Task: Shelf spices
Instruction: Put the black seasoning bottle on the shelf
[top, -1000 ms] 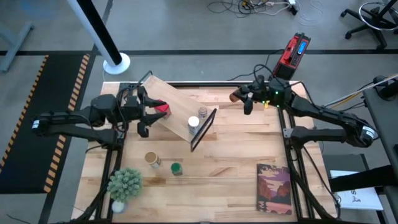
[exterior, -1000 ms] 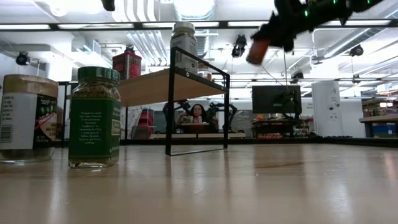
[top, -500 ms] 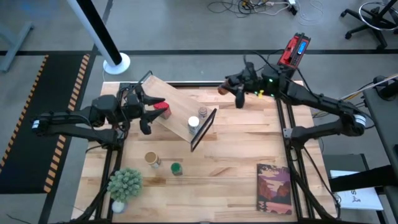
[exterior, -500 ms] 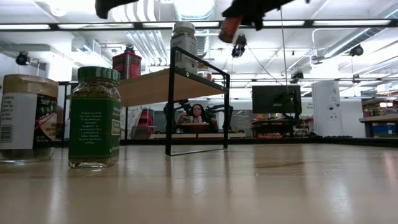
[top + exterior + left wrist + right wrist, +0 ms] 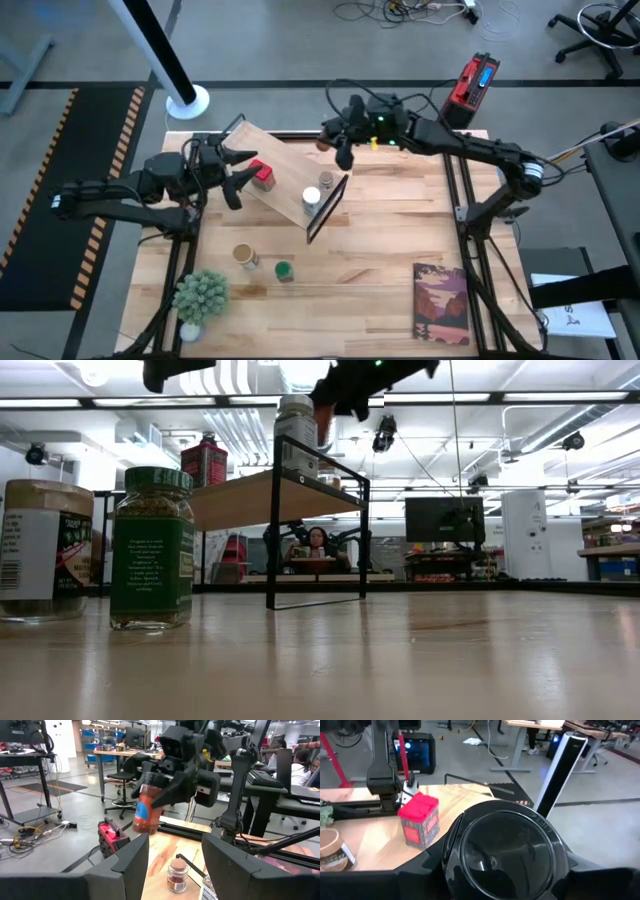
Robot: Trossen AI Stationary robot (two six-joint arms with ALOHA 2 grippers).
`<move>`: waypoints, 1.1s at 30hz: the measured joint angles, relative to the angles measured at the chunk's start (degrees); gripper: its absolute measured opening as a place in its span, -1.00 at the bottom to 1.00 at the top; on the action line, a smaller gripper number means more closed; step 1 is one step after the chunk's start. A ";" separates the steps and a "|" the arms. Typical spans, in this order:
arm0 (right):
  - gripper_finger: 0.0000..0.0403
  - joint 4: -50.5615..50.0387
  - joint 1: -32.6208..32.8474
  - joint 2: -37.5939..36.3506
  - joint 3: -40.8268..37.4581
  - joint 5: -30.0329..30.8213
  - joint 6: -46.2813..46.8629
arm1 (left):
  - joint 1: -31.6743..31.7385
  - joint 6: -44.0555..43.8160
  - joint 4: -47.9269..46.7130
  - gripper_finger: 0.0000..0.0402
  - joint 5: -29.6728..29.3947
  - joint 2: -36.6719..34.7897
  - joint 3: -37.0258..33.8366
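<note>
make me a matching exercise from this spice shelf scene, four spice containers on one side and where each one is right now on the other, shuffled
Things:
1. red boxy tin
2. green-lidded jar
3. dark-lidded brown jar
4. white-lidded jar

Places:
A. on the table in front of the shelf, next to the tan-topped jar
B. held in the air by the right gripper, above the shelf's far end
C. on the shelf plank, near the left gripper
D. on the shelf plank, near the black frame end

Pairs: 1-C, 2-A, 3-B, 4-D
</note>
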 joint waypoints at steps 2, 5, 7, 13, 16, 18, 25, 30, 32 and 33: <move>-0.10 -0.94 0.05 2.13 1.82 -0.79 -0.01 | 0.00 -0.44 -0.37 -0.15 0.00 -0.13 0.00; -0.09 -1.85 0.31 4.89 4.19 -0.97 -0.05 | 0.00 -0.90 -0.96 -0.16 0.00 -0.21 0.00; -0.11 -2.61 0.42 6.30 5.64 -2.28 -0.04 | 0.00 -1.06 -1.05 -0.15 0.00 -0.17 0.00; -0.10 -2.52 1.09 8.89 7.60 -3.48 1.39 | 0.00 -1.08 -1.07 -0.13 0.01 -0.10 0.00; -0.09 -2.64 1.58 9.49 8.31 -3.32 1.87 | 0.00 -1.08 -1.01 -0.13 0.00 -0.08 0.00; -0.10 -2.59 1.93 10.16 9.18 -3.32 1.87 | 0.00 -1.08 -1.06 -0.13 0.02 -0.05 0.00; -0.11 -5.53 2.49 15.38 15.63 -3.37 1.25 | 0.00 -1.35 -0.77 -0.15 0.02 0.29 0.00; -0.08 -10.42 2.53 20.74 21.58 -3.54 -0.73 | 0.00 -1.31 -0.83 -0.12 0.02 0.27 0.00; -0.10 -12.17 2.58 22.78 24.04 -3.79 -1.02 | 0.00 -1.25 -0.83 -0.11 0.03 0.26 0.00; -0.11 -12.32 2.60 23.79 25.46 -3.81 -1.14 | 0.00 -1.24 -0.83 -0.11 0.03 0.23 0.00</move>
